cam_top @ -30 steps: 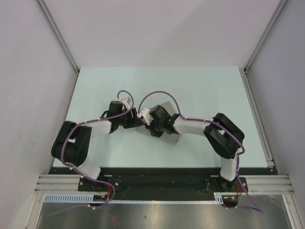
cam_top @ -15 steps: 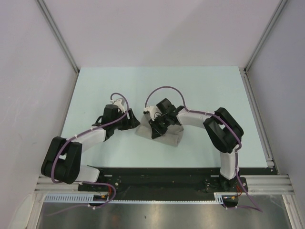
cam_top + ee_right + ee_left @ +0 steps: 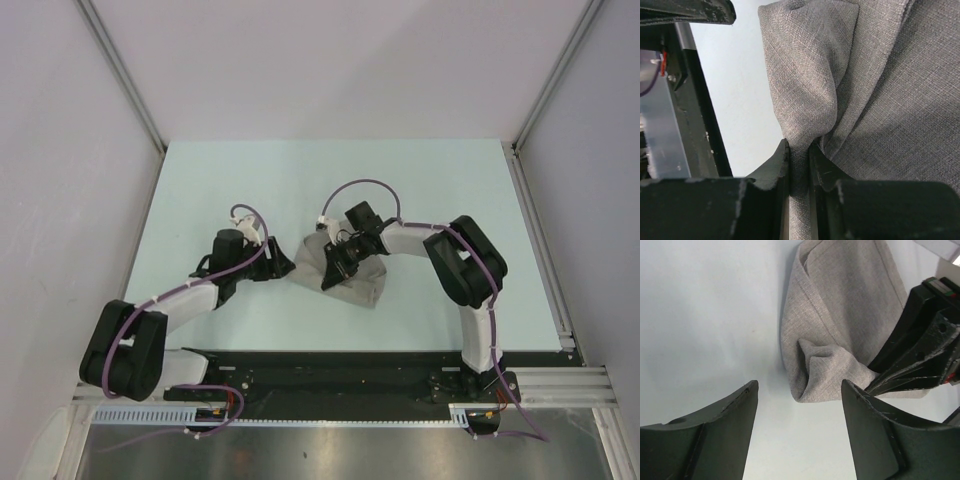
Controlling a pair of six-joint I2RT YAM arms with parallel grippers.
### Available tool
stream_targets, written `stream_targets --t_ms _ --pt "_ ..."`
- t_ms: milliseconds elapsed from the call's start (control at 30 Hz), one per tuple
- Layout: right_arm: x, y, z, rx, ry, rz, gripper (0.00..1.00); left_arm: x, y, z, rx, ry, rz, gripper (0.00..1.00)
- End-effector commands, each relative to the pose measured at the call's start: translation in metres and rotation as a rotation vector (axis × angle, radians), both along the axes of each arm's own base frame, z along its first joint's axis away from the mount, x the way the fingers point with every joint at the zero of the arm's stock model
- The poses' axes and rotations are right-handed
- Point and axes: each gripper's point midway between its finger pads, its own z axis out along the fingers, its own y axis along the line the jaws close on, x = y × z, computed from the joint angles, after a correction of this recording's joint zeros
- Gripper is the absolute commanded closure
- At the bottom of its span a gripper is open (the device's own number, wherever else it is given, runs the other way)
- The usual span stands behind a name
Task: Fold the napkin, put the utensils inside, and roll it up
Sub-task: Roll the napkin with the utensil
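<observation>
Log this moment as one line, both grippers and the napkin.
left gripper: open, empty, facing napkin edge | right gripper: shut on napkin fold | utensil: not visible

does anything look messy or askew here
The napkin lies at mid-table as a lopsided, wrinkled bundle rather than a flat, even fold. The right hand pinches a raised ridge of it, which pulls the cloth into creases.

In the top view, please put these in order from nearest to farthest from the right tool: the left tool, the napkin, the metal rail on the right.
1. napkin: pinched in the right tool itself, at the middle.
2. left tool: close on its left side, open, beside the cloth.
3. metal rail: far to the right.
</observation>
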Motion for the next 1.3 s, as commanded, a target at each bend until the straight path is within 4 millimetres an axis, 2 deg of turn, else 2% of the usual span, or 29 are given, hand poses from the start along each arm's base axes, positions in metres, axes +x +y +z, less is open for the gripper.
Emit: stream_targets --t_ms 0,67,300,833,933,1200,1267 --pt "-0.01 -0.01 -0.019 -0.021 0.105 -0.004 1.0 0.005 -0.012 0.007 -0.049 -0.042 -0.047 0.28" --pt "-0.011 -0.012 -0.022 -0.026 0.113 -0.008 1.0 0.007 -0.016 0.009 -0.069 -0.048 -0.056 0.29" --pt "-0.009 -0.016 -0.027 -0.034 0.121 -0.02 1.0 0.01 -0.022 -0.005 -0.082 0.0 -0.062 0.31" --pt "-0.01 -0.018 -0.034 -0.058 0.135 -0.021 1.0 0.023 -0.041 -0.009 -0.156 0.005 -0.091 0.33" --pt "-0.009 -0.019 -0.034 -0.06 0.136 -0.023 1.0 0.025 -0.04 -0.013 -0.154 0.017 -0.072 0.37" --pt "-0.004 -0.021 -0.033 -0.11 0.087 -0.029 1.0 0.028 -0.041 -0.02 -0.172 0.046 -0.043 0.74" --pt "0.0 -0.019 -0.025 -0.12 0.048 -0.032 0.92 0.029 -0.042 -0.019 -0.173 0.051 -0.048 0.83"
